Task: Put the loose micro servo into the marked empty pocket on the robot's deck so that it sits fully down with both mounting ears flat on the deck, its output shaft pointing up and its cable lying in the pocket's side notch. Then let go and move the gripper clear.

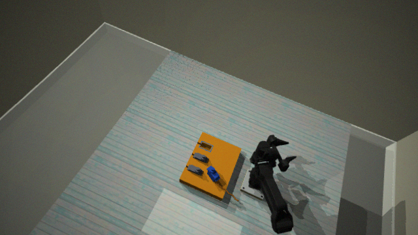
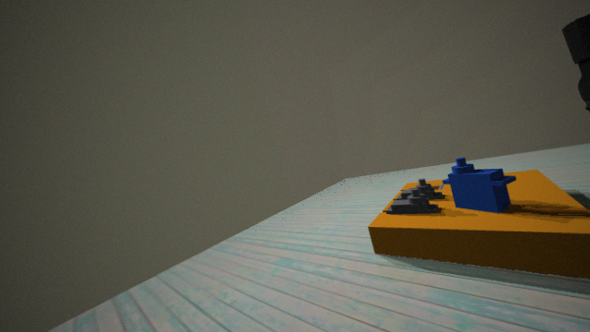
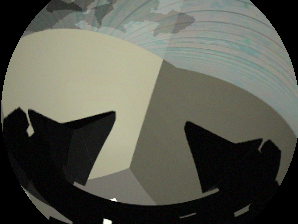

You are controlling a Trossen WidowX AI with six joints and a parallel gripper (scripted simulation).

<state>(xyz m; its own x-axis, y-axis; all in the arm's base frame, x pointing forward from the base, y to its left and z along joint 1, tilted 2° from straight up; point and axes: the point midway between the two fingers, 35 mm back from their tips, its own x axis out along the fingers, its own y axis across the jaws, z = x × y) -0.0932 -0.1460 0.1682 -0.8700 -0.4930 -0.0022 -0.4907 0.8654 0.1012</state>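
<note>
Servo (image 1: pixel 213 173) first: we see the blue one standing upright on top of the orange deck (image 1: pixel 225 156), shaft up, near the deck's near edge, its cable (image 1: pixel 232 195) trailing off onto the table (image 1: pixel 170 111). Beside it sit two grey servos (image 1: pixel 200 158) in their pockets, and past them the outlined empty pocket (image 1: pixel 206 146). Our end effector (image 1: pixel 285 151) hangs well apart from the deck, fingers spread wide and holding nothing.
</note>
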